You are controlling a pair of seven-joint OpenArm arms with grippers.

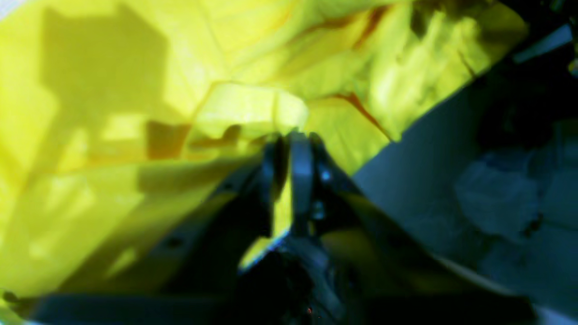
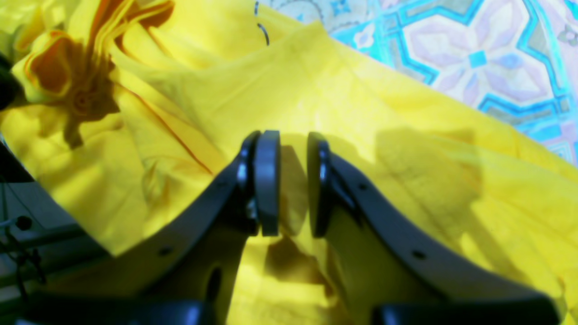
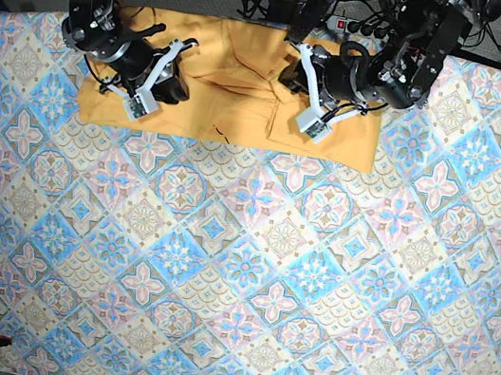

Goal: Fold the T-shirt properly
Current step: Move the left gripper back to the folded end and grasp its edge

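Two claws, left claw [image 1: 291,140] and right claw [image 2: 286,180], over one T-shirt [image 3: 236,99].

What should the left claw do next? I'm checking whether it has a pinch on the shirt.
Probably open and reach down to grip the cloth before lifting. The left claw has nothing between its fingers, while the right claw hangs open above the cloth.

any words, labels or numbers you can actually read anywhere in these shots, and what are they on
No text here can be read.
T-shirt: a few dark strokes, maybe lettering, show near its edge in the right wrist view and as a small dark mark in the base view; too little shows to read.
Tablecloth: tile pattern only, no words.
Left gripper and right gripper: no labels visible.
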